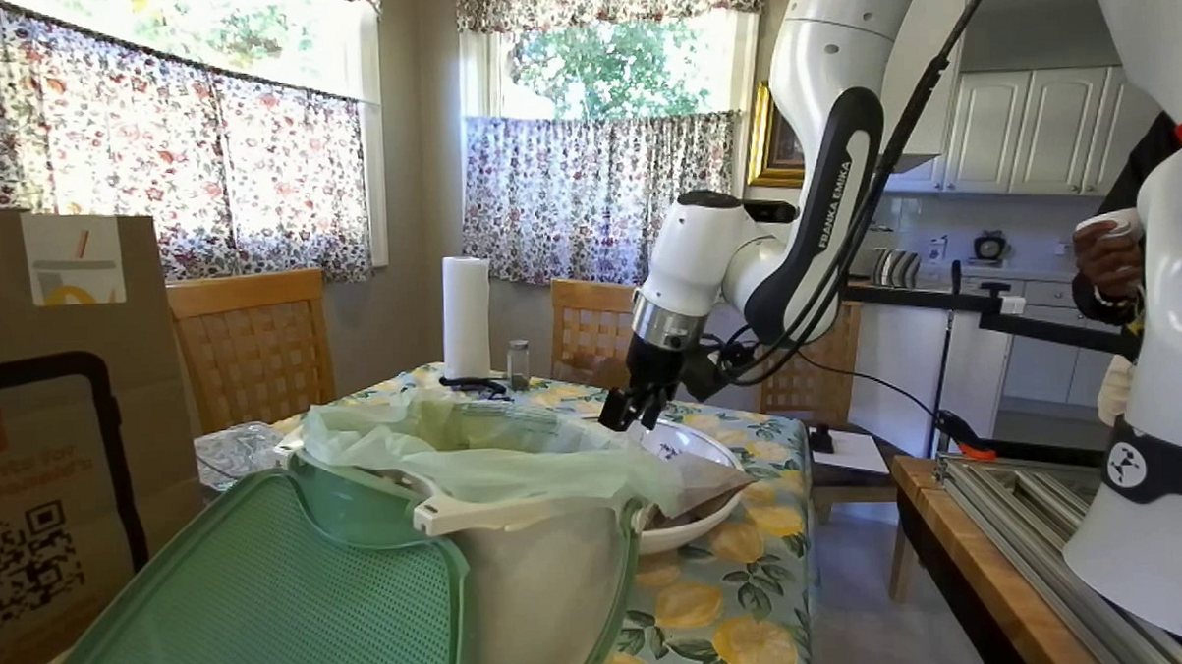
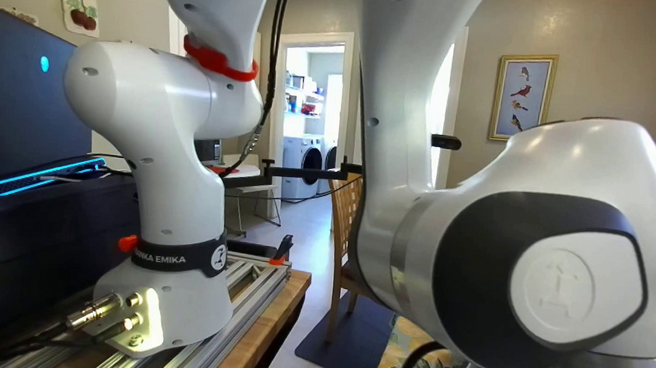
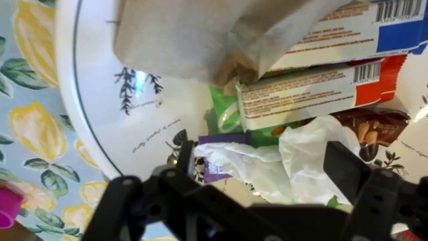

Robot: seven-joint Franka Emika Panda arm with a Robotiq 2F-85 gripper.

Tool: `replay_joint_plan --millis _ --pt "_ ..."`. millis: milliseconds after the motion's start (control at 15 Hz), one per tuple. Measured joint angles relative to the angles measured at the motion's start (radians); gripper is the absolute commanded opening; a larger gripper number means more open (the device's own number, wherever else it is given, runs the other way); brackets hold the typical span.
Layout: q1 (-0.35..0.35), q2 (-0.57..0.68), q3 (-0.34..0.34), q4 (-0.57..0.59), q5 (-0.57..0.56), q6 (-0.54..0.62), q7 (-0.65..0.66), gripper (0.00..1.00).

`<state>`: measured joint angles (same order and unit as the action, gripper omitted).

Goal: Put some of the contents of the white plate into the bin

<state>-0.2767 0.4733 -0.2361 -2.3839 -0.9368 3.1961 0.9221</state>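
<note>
Nearest in the wrist view, the claw [image 3: 265, 160] is spread wide above the white plate [image 3: 100, 90], with nothing gripped. On the plate, framed by the jaws, a crumpled tissue [image 3: 307, 157] is presumably aimed at, its long axis laid roughly from jaw to jaw; whether it is touched cannot be told. Just beside the plate, the bin [image 1: 541, 589] is set. Under the plate, a lemon-print tablecloth [image 1: 699, 603] is laid; beyond the plate, a chair [image 1: 590, 317] and curtained window [image 1: 602, 71] are seen.
</note>
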Motion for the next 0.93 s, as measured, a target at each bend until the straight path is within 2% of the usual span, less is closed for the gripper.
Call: replay_joint_plan --millis 133,200,267,333,800,933 --pt "-0.013 0.043 0.036 0.039 0.002 0.008 -0.009 1.00" --pt "-0.017 0.059 0.051 0.057 0.002 0.010 -0.011 0.75" --pt "-0.018 0.071 0.063 0.073 0.002 0.010 -0.014 0.74" --pt "-0.018 0.080 0.073 0.089 0.002 0.010 -0.019 0.68" --pt "-0.027 0.109 0.116 0.156 0.002 -0.005 -0.029 0.11" --pt "-0.045 0.112 0.141 0.161 0.007 -0.027 -0.029 0.00"
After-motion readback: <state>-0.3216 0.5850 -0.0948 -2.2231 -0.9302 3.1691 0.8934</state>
